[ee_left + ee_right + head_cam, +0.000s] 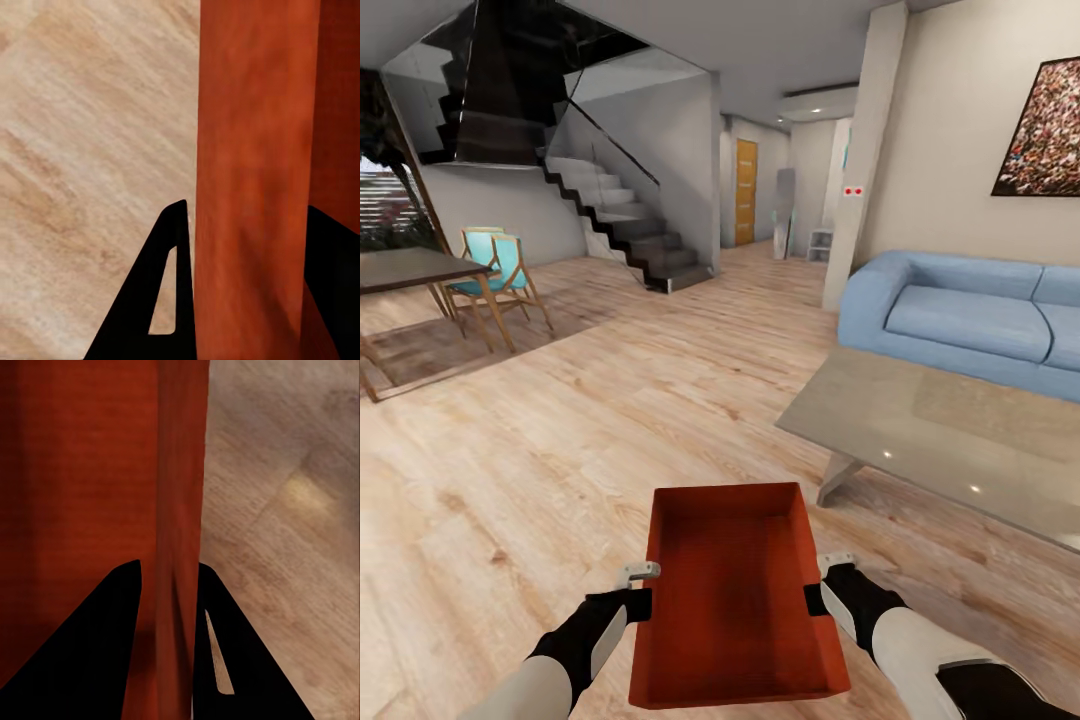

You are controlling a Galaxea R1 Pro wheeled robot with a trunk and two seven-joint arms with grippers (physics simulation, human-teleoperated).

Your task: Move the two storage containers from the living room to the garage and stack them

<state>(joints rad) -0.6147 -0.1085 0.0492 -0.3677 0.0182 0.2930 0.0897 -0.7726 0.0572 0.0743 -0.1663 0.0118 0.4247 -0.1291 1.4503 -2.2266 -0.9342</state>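
I hold one red-orange storage container (735, 590) in front of me, above the light wood-plank floor of the living room. It is open-topped and empty. My left gripper (643, 590) is shut on its left wall, which runs between the black fingers (161, 292) in the left wrist view as a red wall (251, 180). My right gripper (817, 585) is shut on the right wall; the red wall (176, 510) sits between the two black fingers (225, 652) there.
A grey low table (940, 430) stands close on the right, with a blue sofa (970, 320) behind it. A dining table (410, 268) and turquoise chairs (495, 272) are at the left. Stairs (630, 235) rise ahead, with a hallway and orange door (746, 192) beyond.
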